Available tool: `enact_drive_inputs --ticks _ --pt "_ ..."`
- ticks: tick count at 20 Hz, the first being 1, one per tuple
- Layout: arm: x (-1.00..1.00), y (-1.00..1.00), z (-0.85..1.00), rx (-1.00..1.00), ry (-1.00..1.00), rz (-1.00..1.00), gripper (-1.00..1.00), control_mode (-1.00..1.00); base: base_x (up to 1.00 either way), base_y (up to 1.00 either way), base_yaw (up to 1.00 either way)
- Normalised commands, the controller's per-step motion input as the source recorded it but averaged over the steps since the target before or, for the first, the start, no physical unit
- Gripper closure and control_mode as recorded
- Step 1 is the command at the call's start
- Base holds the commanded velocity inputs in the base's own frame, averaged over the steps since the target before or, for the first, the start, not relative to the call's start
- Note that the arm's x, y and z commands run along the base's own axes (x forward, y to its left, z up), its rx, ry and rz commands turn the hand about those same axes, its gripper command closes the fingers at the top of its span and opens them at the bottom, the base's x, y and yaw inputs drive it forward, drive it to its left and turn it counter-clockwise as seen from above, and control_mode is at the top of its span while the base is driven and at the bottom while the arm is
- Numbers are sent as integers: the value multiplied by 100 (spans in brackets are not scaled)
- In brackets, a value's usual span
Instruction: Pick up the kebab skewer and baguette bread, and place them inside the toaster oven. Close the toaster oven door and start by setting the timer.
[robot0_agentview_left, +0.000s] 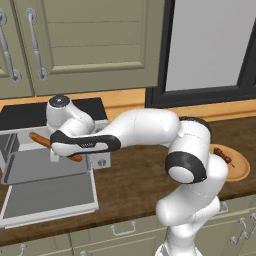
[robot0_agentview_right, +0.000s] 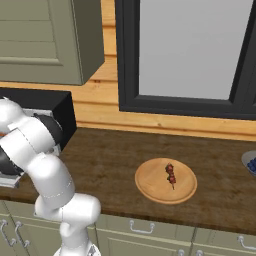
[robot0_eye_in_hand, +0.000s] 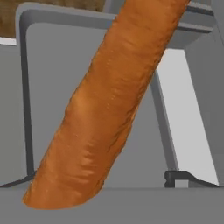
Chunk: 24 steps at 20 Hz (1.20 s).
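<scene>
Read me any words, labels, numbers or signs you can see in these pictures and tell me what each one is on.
Small grey lettering on the black band of the robot arm: too blurred to read.
Toaster oven, wooden plate, cabinets: no text visible.

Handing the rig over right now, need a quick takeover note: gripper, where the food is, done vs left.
Gripper: hidden behind the white hand at the oven mouth in the left base view; open or shut can't be told from the pictures.
Long orange-brown baguette bread: at the open front of the boxy silver toaster oven, under the hand; whether it rests inside or is held is unclear.
Silver-framed toaster oven door: folded down flat, open.
Short kebab skewer with dark red-brown chunks: lying on the round wooden plate on the counter.
Done: baguette brought to the oven.
Left: confirm baguette is in, fetch skewer, shut door, set timer.
</scene>
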Motion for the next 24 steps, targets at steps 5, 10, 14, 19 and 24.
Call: enact_drive_inputs --ticks 5,10,14,19,24 --pt "10 7 -11 -1 15 39 -100 -100 0 0 0" --pt "0 34 0 0 3 -22 -100 -100 0 0 0" --pt "0 39 -3 0 0 -33 -100 -100 0 0 0" --pt "0 12 0 0 7 -18 -100 -100 0 0 0" --pt "0 0 -18 -3 -2 -1 -100 -100 0 0 0"
